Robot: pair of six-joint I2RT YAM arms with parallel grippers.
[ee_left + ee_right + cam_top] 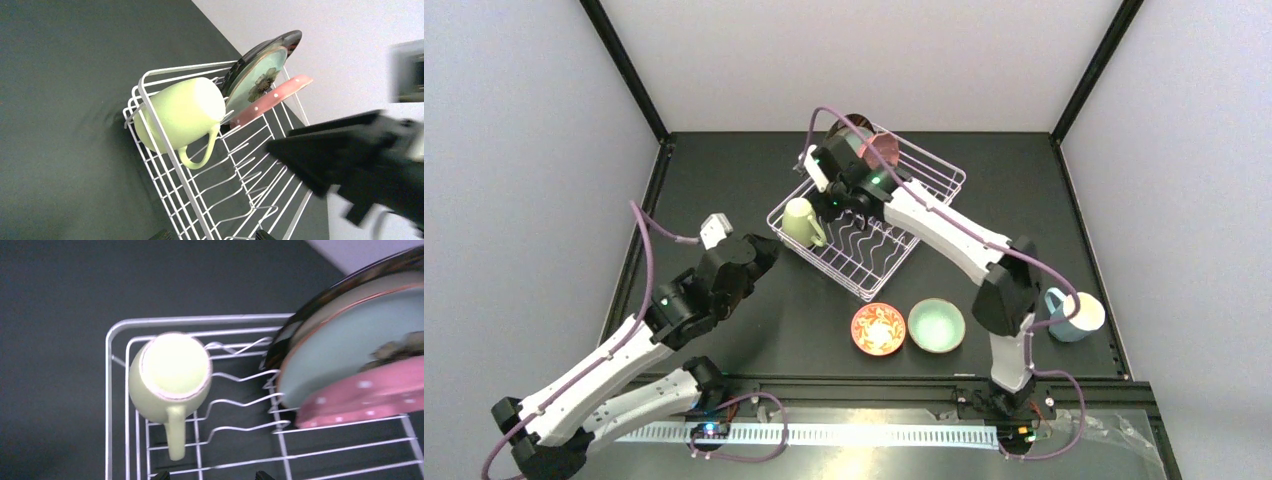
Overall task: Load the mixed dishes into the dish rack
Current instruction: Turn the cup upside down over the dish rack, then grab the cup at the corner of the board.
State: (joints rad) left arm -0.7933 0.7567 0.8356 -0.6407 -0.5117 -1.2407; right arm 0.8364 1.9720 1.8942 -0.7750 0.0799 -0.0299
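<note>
The white wire dish rack [874, 255] [185, 180] [200, 319] stands mid-table. A cream mug [802, 222] [180, 112] [172, 372] sits upside down in its left corner, touched by neither gripper. At the back end three plates stand on edge: the dark-rimmed plate [295, 36] [320, 300], the teal flower plate [260, 80] [345, 345] and the pink dotted plate [879, 150] [275, 97] [365, 395]. My right gripper [836, 205] [211, 476] hovers open over the rack beside the mug. My left gripper [767, 250] [212, 236] is open and empty, just left of the rack.
On the table in front of the rack lie a red-orange bowl [878, 329] and a mint bowl [936, 325]. A blue mug [1074, 315] sits at the right, beside the right arm's elbow. In the left wrist view the right arm [360, 155] shows blurred over the rack.
</note>
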